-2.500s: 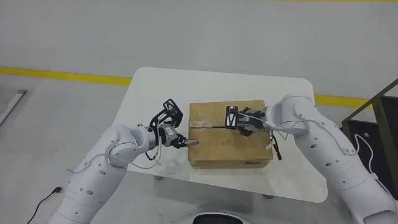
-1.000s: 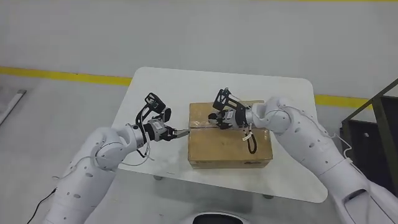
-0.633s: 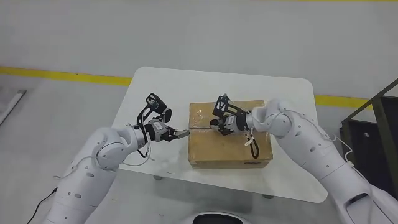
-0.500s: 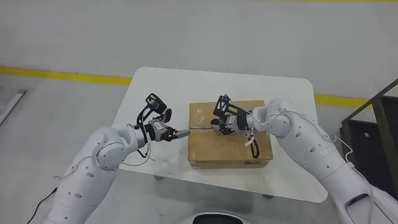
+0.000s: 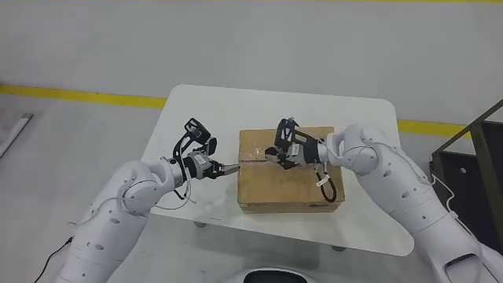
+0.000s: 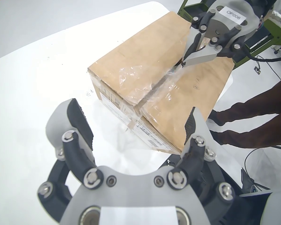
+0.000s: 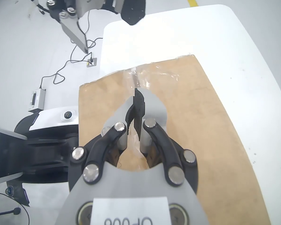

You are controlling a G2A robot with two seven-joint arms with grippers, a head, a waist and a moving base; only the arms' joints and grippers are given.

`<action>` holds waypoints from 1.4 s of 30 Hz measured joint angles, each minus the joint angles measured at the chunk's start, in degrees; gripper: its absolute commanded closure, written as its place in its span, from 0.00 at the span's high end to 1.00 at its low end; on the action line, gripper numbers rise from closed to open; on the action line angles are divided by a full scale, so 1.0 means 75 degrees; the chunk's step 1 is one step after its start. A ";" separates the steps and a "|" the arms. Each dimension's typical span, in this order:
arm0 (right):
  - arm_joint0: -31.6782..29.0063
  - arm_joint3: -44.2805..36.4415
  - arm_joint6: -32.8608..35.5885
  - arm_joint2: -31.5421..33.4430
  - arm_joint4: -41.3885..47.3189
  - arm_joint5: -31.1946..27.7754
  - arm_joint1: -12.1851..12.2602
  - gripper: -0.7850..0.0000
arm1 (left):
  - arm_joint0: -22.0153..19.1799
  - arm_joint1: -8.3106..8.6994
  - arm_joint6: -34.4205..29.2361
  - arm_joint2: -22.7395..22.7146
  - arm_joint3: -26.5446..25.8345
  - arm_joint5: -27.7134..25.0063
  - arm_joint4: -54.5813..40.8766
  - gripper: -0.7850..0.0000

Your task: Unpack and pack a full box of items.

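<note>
The box (image 5: 291, 169) stood on the table (image 5: 228, 106), its top seam closed with clear tape (image 6: 154, 85). The right gripper (image 7: 136, 94) was clenched, its tip pressed on this seam, probably to break the tape. The left gripper (image 6: 133, 106) hung released just beside the box end, perhaps to steady it.

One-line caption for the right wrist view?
Shut right gripper at the taped seam of the cardboard box; open left gripper beyond.

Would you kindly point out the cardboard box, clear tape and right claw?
cardboard box (image 5: 283, 192), top view, bare lid
clear tape (image 6: 152, 87), left wrist view, over the seam
right claw (image 7: 136, 97), right wrist view, between its fingertips
</note>
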 measured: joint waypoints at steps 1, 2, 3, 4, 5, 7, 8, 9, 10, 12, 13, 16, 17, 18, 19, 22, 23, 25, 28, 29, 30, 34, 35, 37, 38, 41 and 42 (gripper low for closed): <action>0.0003 -0.0033 0.0077 -0.0052 -0.0001 0.0009 -0.0010 0.00 | 0.0000 0.0002 0.0001 0.0000 -0.0004 -0.0005 0.0008 1.00; 0.0014 -0.0033 0.0143 -0.0106 -0.0008 0.0020 -0.0022 0.00 | 0.0000 0.0004 0.0000 0.0000 -0.0005 -0.0011 0.0015 1.00; 0.0037 -0.0012 0.0227 -0.0170 -0.0023 0.0042 -0.0038 0.00 | -0.0001 0.0005 -0.0003 -0.0001 -0.0005 -0.0013 0.0021 1.00; 0.0083 0.0031 0.0343 -0.0258 -0.0050 0.0090 -0.0063 0.00 | -0.0002 0.0007 -0.0008 -0.0003 -0.0006 -0.0014 0.0022 1.00; 0.0122 0.0068 0.0415 -0.0317 -0.0066 0.0127 -0.0082 0.00 | -0.0003 0.0009 -0.0009 -0.0007 -0.0006 -0.0013 0.0022 1.00; 0.0202 0.0191 0.0546 -0.0420 -0.0056 0.0194 -0.0119 0.00 | -0.0002 0.0015 -0.0009 -0.0026 -0.0004 -0.0012 0.0012 1.00; 0.0236 0.0258 0.0605 -0.0454 -0.0038 0.0209 -0.0132 0.00 | 0.0000 0.0017 -0.0010 -0.0035 -0.0004 -0.0012 0.0008 1.00; 0.0275 0.0328 0.0677 -0.0487 -0.0034 0.0227 -0.0143 0.00 | 0.0004 0.0020 -0.0014 -0.0042 -0.0006 -0.0009 0.0008 1.00; 0.0332 0.0415 0.0795 -0.0533 -0.0062 0.0268 -0.0157 0.00 | 0.0008 0.0023 -0.0020 -0.0047 -0.0012 -0.0004 0.0010 1.00; 0.0417 0.0519 0.0950 -0.0594 -0.0121 0.0366 -0.0180 0.00 | 0.0014 0.0026 -0.0024 -0.0050 -0.0021 0.0001 0.0010 1.00; 0.0465 0.0574 0.0994 -0.0613 -0.0147 0.0434 -0.0194 0.00 | 0.0015 0.0028 -0.0026 -0.0051 -0.0023 0.0001 0.0010 1.00; 0.0543 0.0657 0.0928 -0.0572 -0.0122 0.0489 -0.0204 0.00 | 0.0009 0.0032 -0.0035 -0.0051 -0.0016 -0.0017 0.0005 1.00; 0.0565 0.0663 0.0829 -0.0501 -0.0091 0.0493 -0.0195 0.00 | 0.0004 0.0033 -0.0036 -0.0051 -0.0012 -0.0021 0.0001 1.00; 0.0569 0.0640 0.0740 -0.0434 -0.0068 0.0482 -0.0182 0.00 | 0.0000 0.0034 -0.0037 -0.0049 -0.0009 -0.0021 -0.0002 1.00; 0.0554 0.0576 0.0618 -0.0329 -0.0040 0.0448 -0.0157 0.00 | -0.0007 0.0034 -0.0038 -0.0046 -0.0005 -0.0021 -0.0005 1.00; 0.0416 0.0271 0.0328 0.0000 0.0079 0.0314 -0.0057 0.00 | -0.0027 0.0034 -0.0040 -0.0036 0.0009 -0.0019 -0.0013 1.00; 0.0355 0.0147 0.0269 0.0104 0.0125 0.0255 -0.0021 0.00 | -0.0034 0.0035 -0.0040 -0.0034 0.0013 -0.0018 -0.0016 1.00; 0.0191 -0.0196 0.0225 0.0309 0.0257 0.0115 0.0059 0.00 | -0.0045 0.0035 -0.0033 -0.0028 0.0024 -0.0006 -0.0020 1.00; -0.0002 -0.0642 0.0389 0.0388 0.0498 -0.0029 0.0125 0.00 | -0.0052 0.0034 0.0002 -0.0027 0.0036 0.0020 -0.0024 1.00; -0.0059 -0.0811 0.0528 0.0343 0.0588 -0.0021 0.0133 0.00 | -0.0051 0.0034 0.0051 -0.0046 0.0043 0.0060 -0.0011 1.00; -0.0093 -0.0887 0.0611 0.0287 0.0657 0.0002 0.0131 0.00 | -0.0044 0.0035 0.0095 -0.0068 0.0051 0.0098 -0.0003 1.00; -0.0091 -0.0822 0.0896 -0.0120 0.0769 0.0276 0.0039 0.00 | 0.0025 0.0054 0.0205 -0.0181 0.0055 0.0169 -0.0014 1.00; -0.0073 -0.0737 0.0883 -0.0200 0.0784 0.0306 0.0011 0.00 | 0.0043 0.0060 0.0206 -0.0202 0.0051 0.0168 -0.0018 1.00; -0.0015 -0.0496 0.0829 -0.0378 0.0771 0.0424 -0.0059 0.00 | 0.0085 0.0070 0.0214 -0.0238 0.0043 0.0162 -0.0024 1.00; 0.0019 -0.0383 0.0823 -0.0453 0.0774 0.0481 -0.0092 0.00 | 0.0099 0.0072 0.0219 -0.0247 0.0038 0.0162 -0.0025 1.00; 0.0180 -0.0070 0.0864 -0.0656 0.0642 0.0735 -0.0188 0.00 | 0.0129 0.0076 0.0236 -0.0251 0.0005 0.0178 -0.0021 1.00; 0.0215 0.0012 0.0871 -0.0692 0.0617 0.0811 -0.0209 0.00 | 0.0134 0.0076 0.0240 -0.0247 -0.0005 0.0181 -0.0022 1.00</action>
